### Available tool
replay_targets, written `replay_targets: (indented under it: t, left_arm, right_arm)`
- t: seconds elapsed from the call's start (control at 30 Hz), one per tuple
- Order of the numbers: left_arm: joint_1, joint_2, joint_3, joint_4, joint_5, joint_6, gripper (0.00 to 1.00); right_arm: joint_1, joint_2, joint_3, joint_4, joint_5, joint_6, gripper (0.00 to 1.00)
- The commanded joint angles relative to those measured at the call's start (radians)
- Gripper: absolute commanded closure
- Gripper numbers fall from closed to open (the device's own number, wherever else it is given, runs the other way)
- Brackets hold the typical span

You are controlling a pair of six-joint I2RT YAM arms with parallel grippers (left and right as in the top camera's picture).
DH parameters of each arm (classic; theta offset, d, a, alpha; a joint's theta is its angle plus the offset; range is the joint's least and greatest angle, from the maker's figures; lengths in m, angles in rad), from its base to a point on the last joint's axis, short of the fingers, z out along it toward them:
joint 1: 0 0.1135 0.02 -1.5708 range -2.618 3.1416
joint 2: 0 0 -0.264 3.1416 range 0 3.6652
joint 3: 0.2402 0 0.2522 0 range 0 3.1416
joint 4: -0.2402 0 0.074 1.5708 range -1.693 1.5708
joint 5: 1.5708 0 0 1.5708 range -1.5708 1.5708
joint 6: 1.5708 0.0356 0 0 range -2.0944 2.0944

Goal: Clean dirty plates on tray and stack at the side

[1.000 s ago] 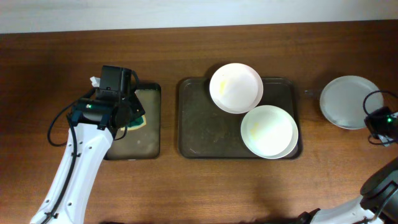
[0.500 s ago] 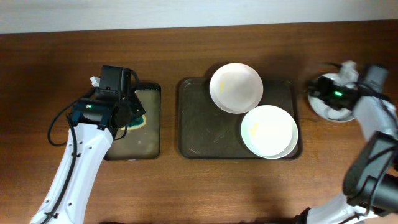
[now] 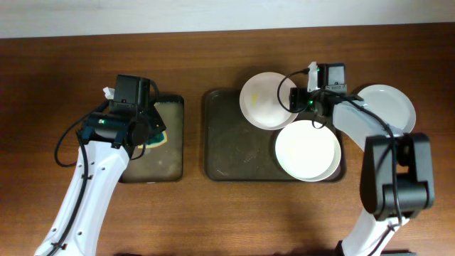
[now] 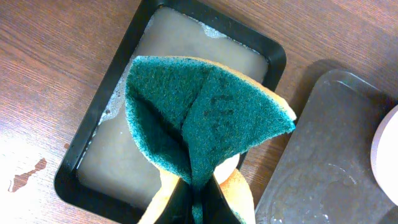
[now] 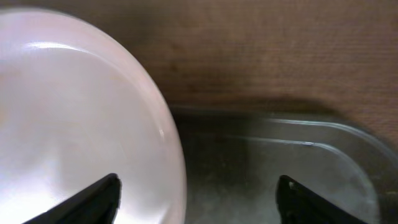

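Three white plates lie on the dark brown tray: an upper plate leaning over the tray's back rim, and two stacked lower plates at its right end. Another plate rests on the table to the right of the tray. My right gripper is open, low at the upper plate's right edge. In the right wrist view that plate's rim lies between the spread fingers of the right gripper. My left gripper is shut on a folded green and yellow sponge over the small black tray.
The small black tray holds cloudy soapy water and stands left of the brown tray. A few drops of water lie on the wood beside it. Bare wooden table runs along the front.
My right arm has swung from the far right, over the side plate, to the upper plate on the tray, and its gripper has opened. The left arm has not moved.
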Motion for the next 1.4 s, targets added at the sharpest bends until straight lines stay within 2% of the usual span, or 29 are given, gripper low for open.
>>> replay_targets:
  t: [0.0,0.07,0.13,0.23,0.37,0.57,0.7,0.87,1.07,1.13,1.37]
  left_arm:
    - [0.005,-0.002,-0.005,0.006,0.000,0.015,1.00]
    - [0.005,-0.002,-0.005,0.006,0.000,0.015,1.00]
    - [0.005,0.000,-0.005,0.008,0.000,0.015,1.00]
    - [0.005,0.011,-0.005,0.009,0.000,0.015,1.00]
    - [0.005,0.031,-0.006,0.009,0.000,0.015,1.00]
    - [0.005,0.072,-0.006,0.032,0.061,0.017,1.00]
    - [-0.008,0.087,-0.006,0.074,0.158,0.105,1.00]
    - [-0.065,0.093,-0.006,0.089,0.158,0.104,1.00]
    - [-0.138,0.126,-0.006,0.135,0.158,0.101,1.00]
    - [-0.170,0.155,-0.006,0.162,0.166,0.098,1.00]
    - [-0.267,0.331,-0.006,0.309,0.273,0.071,1.00]
  right_arm:
    - [0.007,0.049,0.003,0.029,-0.034,-0.006,0.28]
    - [0.012,0.054,0.003,0.037,-0.033,-0.006,0.46]
    - [0.016,0.054,0.003,0.043,-0.033,-0.006,0.54]
    - [0.035,0.054,0.003,0.044,-0.033,-0.006,0.77]
    - [0.060,0.054,0.003,0.032,-0.034,-0.006,0.94]
    - [0.131,0.053,0.003,-0.023,-0.116,-0.006,0.96]
    - [0.190,0.048,0.006,-0.088,-0.177,-0.006,0.96]
    - [0.236,0.047,0.016,-0.224,-0.176,-0.006,0.96]
    - [0.235,0.047,0.016,-0.267,-0.145,-0.006,0.96]
    - [0.235,0.047,0.016,-0.288,-0.142,-0.006,0.89]
    - [0.235,0.047,0.015,-0.350,-0.142,-0.006,0.90]
